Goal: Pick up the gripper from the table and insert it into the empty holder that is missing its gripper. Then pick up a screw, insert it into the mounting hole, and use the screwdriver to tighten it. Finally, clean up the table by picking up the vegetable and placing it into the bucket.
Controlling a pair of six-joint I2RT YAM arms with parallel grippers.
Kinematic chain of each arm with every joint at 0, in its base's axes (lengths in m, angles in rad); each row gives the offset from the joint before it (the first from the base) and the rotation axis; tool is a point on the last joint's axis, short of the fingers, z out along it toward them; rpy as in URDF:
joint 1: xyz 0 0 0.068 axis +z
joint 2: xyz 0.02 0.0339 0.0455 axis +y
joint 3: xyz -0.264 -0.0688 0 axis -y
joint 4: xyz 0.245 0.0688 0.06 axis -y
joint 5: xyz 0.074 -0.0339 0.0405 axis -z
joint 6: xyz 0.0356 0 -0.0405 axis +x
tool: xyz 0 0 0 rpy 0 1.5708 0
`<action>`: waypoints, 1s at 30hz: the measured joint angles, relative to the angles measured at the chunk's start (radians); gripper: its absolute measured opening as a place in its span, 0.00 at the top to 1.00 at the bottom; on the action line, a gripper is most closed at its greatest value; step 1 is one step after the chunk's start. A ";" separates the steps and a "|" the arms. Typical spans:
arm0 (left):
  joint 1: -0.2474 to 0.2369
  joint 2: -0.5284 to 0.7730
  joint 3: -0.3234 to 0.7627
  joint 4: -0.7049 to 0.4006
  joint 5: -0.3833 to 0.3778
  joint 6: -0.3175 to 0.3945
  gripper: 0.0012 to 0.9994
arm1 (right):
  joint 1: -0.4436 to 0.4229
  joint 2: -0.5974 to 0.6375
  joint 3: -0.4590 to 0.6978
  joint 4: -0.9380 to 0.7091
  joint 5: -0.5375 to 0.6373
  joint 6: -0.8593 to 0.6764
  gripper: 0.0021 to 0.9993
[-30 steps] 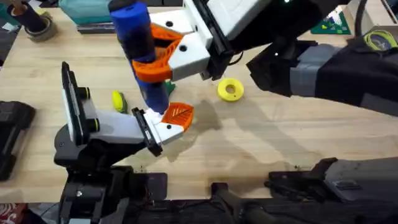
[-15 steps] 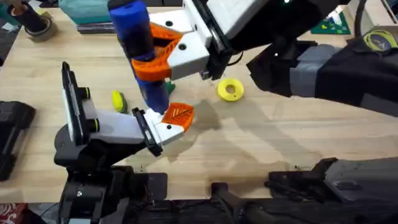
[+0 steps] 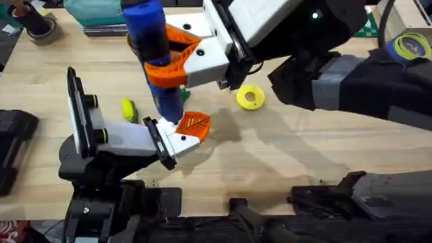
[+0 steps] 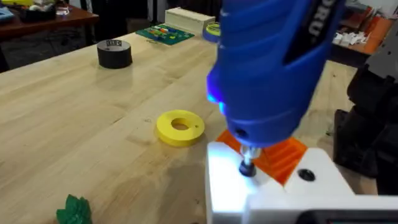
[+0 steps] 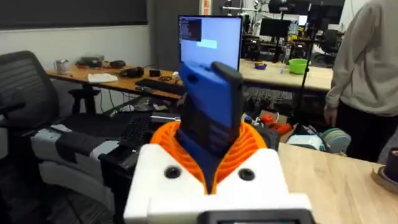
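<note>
The table (image 3: 283, 155) is a light wooden butcher-block surface. A yellow flat ring (image 3: 250, 97) lies near its centre, the green vegetable (image 4: 74, 210) lies near that ring, and a small yellow-green piece (image 3: 127, 109) lies toward the left. A black tape roll (image 4: 115, 53) and a green circuit board (image 4: 163, 33) lie apart near the far edge.

Screwdriver (image 3: 154, 57) nudged slightly right — little else.

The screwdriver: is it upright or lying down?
Upright. The right gripper holds the screwdriver vertical, bit down on the white holder.
</note>
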 joint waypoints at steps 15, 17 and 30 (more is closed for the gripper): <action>0.000 0.000 0.000 0.000 0.000 0.003 1.00 | 0.001 0.000 0.035 0.003 -0.096 0.008 0.98; 0.000 0.000 0.000 0.000 0.000 0.003 1.00 | 0.001 0.000 0.040 0.003 -0.098 0.008 0.98; 0.000 0.000 0.000 0.000 0.000 0.003 1.00 | -0.018 0.003 0.387 -0.203 -0.182 0.049 0.98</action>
